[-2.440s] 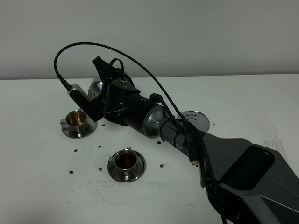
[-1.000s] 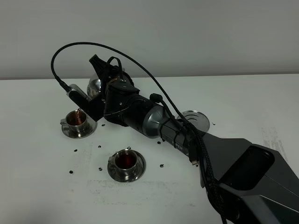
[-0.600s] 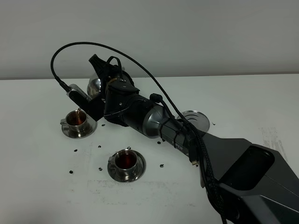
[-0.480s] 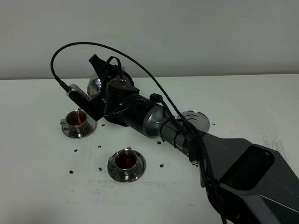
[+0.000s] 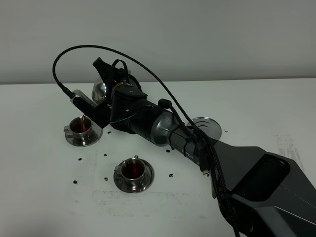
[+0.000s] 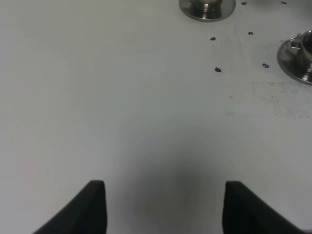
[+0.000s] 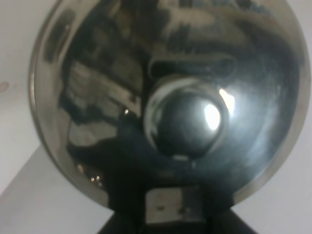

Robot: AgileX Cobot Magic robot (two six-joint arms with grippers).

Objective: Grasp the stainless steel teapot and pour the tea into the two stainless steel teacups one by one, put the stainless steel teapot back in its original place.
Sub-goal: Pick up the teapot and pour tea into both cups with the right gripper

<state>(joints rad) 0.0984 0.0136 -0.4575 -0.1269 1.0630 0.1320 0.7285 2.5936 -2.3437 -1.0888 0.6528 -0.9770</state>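
Observation:
My right gripper (image 5: 108,78) reaches across to the left and is shut on the stainless steel teapot (image 5: 101,92), which is held tilted above the far-left teacup (image 5: 81,126). A thin stream of tea runs into that cup, which holds red-brown tea on its saucer (image 5: 71,138). The second teacup (image 5: 133,170), nearer the front, holds dark red tea. In the right wrist view the teapot's lid (image 7: 97,97) and knob (image 7: 187,122) fill the picture. My left gripper (image 6: 163,207) is open and empty over bare table. The cups' saucers show at that view's edges (image 6: 207,7) (image 6: 297,58).
A round steel disc (image 5: 207,126) lies on the white table (image 5: 256,113) to the right of the arm. Several small dark specks lie around the cups. The right arm's black body and cable span the table's middle.
The teapot has tipped a little further and risen slightly. The far-left cup has gone from near empty to holding tea. In the last half second almost nothing has moved.

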